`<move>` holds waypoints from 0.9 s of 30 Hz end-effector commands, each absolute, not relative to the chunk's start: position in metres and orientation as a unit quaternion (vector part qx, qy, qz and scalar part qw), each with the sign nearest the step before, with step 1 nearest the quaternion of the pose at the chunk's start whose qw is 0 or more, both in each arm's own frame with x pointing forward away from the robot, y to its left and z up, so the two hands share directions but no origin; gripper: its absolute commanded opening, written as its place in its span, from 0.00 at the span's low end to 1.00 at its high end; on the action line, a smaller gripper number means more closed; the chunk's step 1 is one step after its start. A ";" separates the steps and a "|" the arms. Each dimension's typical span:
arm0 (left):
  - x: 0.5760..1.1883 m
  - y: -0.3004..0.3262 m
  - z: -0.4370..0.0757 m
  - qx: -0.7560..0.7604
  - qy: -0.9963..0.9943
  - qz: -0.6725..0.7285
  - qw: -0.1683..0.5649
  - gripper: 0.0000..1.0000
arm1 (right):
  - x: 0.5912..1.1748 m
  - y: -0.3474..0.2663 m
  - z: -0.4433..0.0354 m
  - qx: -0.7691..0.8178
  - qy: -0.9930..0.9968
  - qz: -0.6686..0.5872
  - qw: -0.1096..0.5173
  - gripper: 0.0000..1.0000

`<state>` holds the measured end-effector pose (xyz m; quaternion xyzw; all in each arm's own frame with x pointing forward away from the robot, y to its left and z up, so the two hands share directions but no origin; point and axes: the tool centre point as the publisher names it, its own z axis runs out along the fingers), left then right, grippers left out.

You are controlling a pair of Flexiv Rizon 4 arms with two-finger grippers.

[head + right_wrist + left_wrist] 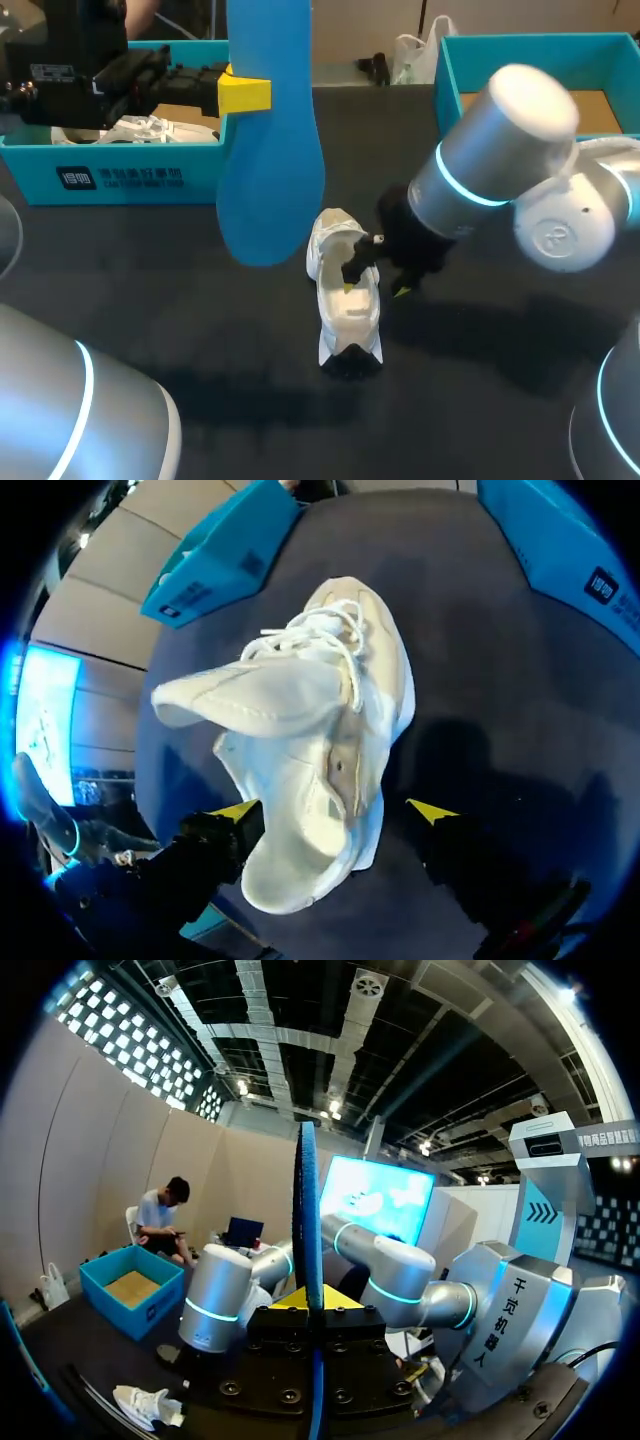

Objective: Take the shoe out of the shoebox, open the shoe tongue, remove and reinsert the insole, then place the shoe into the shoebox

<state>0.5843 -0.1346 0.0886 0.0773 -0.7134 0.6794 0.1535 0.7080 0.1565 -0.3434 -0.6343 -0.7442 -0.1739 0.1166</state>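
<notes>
The white shoe (350, 305) stands on the dark table (200, 300), with its tongue (250, 700) pulled up and folded back off the laces. My right hand (375, 290) is down at the shoe, fingers spread to either side of its rear half. In the right wrist view the shoe (350, 750) fills the gap between the two yellow tips. The finger (430, 810) on one side stands just clear of the sole. I cannot tell whether the other finger (238, 810) touches the shoe.

My left hand (245, 93) is raised well above and behind the shoe, pressed together on the blue insole (270, 150). The insole hangs free in the air, its rounded lower end beside the shoe's tongue and clear of it. From the left wrist, the insole (308, 1220) shows edge-on, rising straight out from between my fingers.

Beyond the shoe, on my left side, sits a teal shoebox (120, 175) with a second white shoe (150, 128) lying in it. Another teal shoebox (450, 70) stands behind the shoe on my right, with a brown floor showing inside it.
</notes>
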 end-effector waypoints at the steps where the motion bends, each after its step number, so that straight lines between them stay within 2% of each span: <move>1: 0.585 -0.136 0.089 0.076 -0.713 0.679 0.154 0.00 | 0.700 0.127 -0.317 -0.631 -0.748 -0.171 0.116 1.00; 11: 0.585 -0.136 0.089 0.076 -0.713 0.679 0.154 0.00 | 0.700 0.127 -0.317 -0.631 -0.748 -0.171 0.116 1.00; 13: 0.585 -0.136 0.089 0.076 -0.713 0.679 0.154 0.00 | 0.699 0.131 -0.315 -0.629 -0.727 -0.223 0.161 1.00; 19: 0.585 -0.136 0.089 0.076 -0.713 0.679 0.154 0.00 | 0.709 0.114 -0.268 -0.646 -0.662 -0.316 0.211 1.00; 22: 0.585 -0.136 0.089 0.076 -0.713 0.679 0.154 0.00 | 0.713 0.102 -0.251 -0.653 -0.605 -0.375 0.258 1.00; 27: 0.585 -0.136 0.089 0.076 -0.713 0.679 0.154 0.00 | 0.714 0.101 -0.246 -0.641 -0.611 -0.381 0.265 1.00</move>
